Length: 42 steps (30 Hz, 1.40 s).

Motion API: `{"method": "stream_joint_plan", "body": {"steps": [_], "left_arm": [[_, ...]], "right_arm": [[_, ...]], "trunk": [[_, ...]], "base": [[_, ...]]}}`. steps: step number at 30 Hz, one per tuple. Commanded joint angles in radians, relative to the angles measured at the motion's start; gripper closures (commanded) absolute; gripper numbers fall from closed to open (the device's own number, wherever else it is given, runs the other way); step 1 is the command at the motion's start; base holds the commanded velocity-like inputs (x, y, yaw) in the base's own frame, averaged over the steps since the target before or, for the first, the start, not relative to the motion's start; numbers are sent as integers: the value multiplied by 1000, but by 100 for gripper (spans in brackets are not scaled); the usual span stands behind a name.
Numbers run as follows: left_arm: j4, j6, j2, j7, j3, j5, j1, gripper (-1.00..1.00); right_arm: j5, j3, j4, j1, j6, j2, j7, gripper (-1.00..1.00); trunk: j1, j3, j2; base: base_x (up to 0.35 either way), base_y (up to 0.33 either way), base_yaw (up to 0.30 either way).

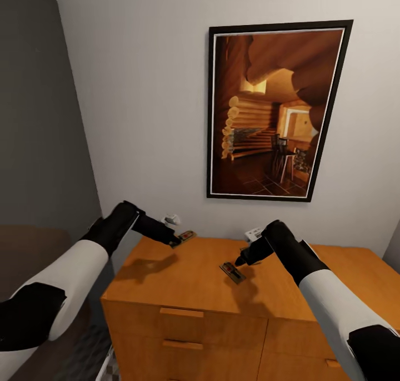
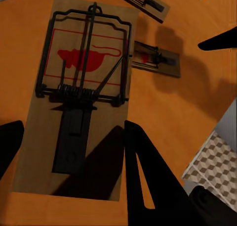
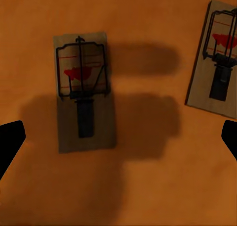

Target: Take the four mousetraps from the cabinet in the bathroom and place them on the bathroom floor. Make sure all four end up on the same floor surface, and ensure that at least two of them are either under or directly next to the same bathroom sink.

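- Left gripper (image 2: 74, 157) is clenched on one mousetrap (image 2: 79, 97). Its black fingers (image 2: 143, 171) press on the long sides of the board.
- That held mousetrap (image 1: 186, 236) is up in the air, over the back left corner of the cabinet (image 1: 183, 297) top.
- Right gripper (image 1: 240, 261) is released. Its fingers (image 3: 10, 142) are spread wide, and nothing is between them.
- It hangs over a second mousetrap (image 1: 232, 271), which lies flat near the middle of the cabinet top.
- In the right wrist view, this second mousetrap (image 3: 84, 92) lies below the gripper, and a third mousetrap (image 3: 217, 63) lies flat near it, not touching.
- A bit of the tiled bathroom floor (image 2: 212, 161) shows past the cabinet's edge.
- A framed picture (image 1: 275, 108) hangs on the wall above the cabinet.
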Motion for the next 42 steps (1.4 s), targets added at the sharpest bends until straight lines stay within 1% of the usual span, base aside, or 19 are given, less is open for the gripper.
{"method": "stream_joint_plan", "body": {"steps": [1, 2, 5, 6, 10, 19, 24, 30, 32, 38, 42], "left_arm": [[-1, 2, -3, -6, -2, -10, -1, 100], [-1, 2, -5, -6, -2, -11, -1, 100], [-1, 1, -8, -6, -2, -11, 0, 100], [-2, 1, -8, -6, -2, -11, 0, 100], [-2, 1, -8, -7, -2, -10, 2, 100], [-2, 0, -9, -7, -3, -10, 2, 100], [-4, -2, -10, -9, -4, -10, 3, 100], [-6, -2, -10, -9, -4, -10, 4, 100], [-7, -2, -11, -9, -4, -10, 4, 100], [-14, -2, -14, -9, -4, -10, 4, 100], [-16, -2, -15, -9, -4, -10, 4, 100]], "right_arm": [[10, -8, -1, -1, 2, -1, 9, -100], [10, -28, -1, 0, 2, -1, 9, -100], [11, -105, 0, 3, 1, 1, 7, -100], [12, -120, 5, 4, 1, 2, 6, -100], [12, -142, 24, 6, -1, 8, 4, -100], [17, -146, 65, 6, -1, 12, 1, -100], [20, -143, 81, 6, -3, 32, -1, -100], [23, -143, 101, 6, -3, 37, -2, -100], [32, -143, 105, 6, -3, 37, -3, -100], [80, -143, 109, 7, -4, 37, -3, -100], [91, -143, 109, 7, -14, 38, -2, -100]], "trunk": [[0, -1, -1], [0, -1, -1], [0, -1, -1], [0, -1, -1], [0, -1, -1], [0, -1, -1], [0, -1, -1], [0, -1, -1], [0, -1, -1], [0, -1, -1], [0, -1, -1]], "base": [[0, 0, 12], [0, 0, 8], [0, 0, 3], [0, 8, 1], [0, 102, 1], [0, 33, 0], [-9, 2, 0], [-105, 0, 0], [-45, 0, 0], [-15, 0, 0], [-3, 0, 0]]}}
